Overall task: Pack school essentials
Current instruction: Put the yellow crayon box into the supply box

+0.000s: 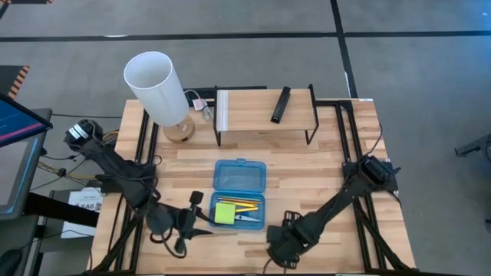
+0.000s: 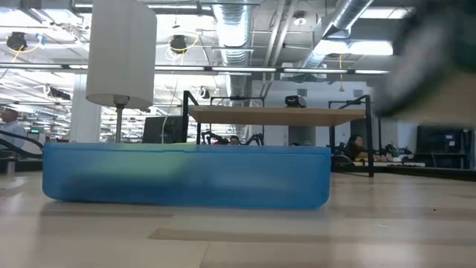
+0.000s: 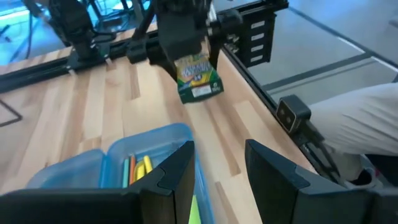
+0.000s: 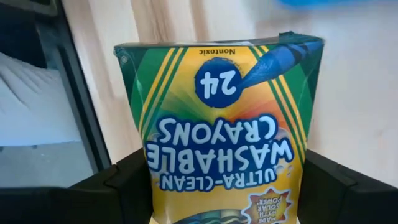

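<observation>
The blue case (image 1: 239, 193) already contains the sticky-note pad (image 1: 225, 212) and pencils (image 1: 247, 204). The right gripper (image 3: 186, 53) grasps the crayon box (image 4: 217, 118) beside the case, not yet packed. The left gripper (image 3: 217, 174) waits released near the case.

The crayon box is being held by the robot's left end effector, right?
Not quite. The crayon box is held by the right end effector, not the left. The right wrist view shows it between that arm's own fingers; the left wrist view shows the other arm carrying it.
</observation>
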You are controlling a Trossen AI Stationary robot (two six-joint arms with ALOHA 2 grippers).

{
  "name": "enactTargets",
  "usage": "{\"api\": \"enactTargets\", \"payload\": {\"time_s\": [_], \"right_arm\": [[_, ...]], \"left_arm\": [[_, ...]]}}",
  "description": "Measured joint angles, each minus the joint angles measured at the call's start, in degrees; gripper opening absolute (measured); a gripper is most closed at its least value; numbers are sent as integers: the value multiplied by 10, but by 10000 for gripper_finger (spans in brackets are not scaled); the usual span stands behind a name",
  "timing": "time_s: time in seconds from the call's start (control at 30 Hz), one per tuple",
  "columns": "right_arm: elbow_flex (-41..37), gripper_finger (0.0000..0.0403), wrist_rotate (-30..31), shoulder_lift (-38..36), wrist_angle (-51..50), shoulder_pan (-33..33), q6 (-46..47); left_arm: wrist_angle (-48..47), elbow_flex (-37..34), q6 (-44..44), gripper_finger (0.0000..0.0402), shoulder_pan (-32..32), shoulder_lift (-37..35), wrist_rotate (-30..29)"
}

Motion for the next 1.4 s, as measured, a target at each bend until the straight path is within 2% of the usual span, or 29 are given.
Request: {"api": "enactTargets", "payload": {"time_s": [0.23, 0.37, 0.57, 0.83, 1.0, 1.4], "right_arm": [[71, 311, 17, -1, -7, -73, -96], [76, 311, 17, -1, 32, -121, -153], [77, 311, 15, 13, 75, -175, -218], [77, 311, -4, 62, 100, -193, -260], [76, 311, -9, 87, 100, -196, -253], [77, 311, -9, 83, 141, -197, -251]], "left_arm": [[-33, 0, -24, 128, -18, 0, -24], [-58, 0, -34, 128, -22, 0, -32], [-111, -11, -74, 128, -40, -23, -89], [44, -147, -77, 128, -57, -139, -110], [118, -209, -81, 128, -57, -192, -107], [146, -216, -70, 128, -57, -197, -105]]}}
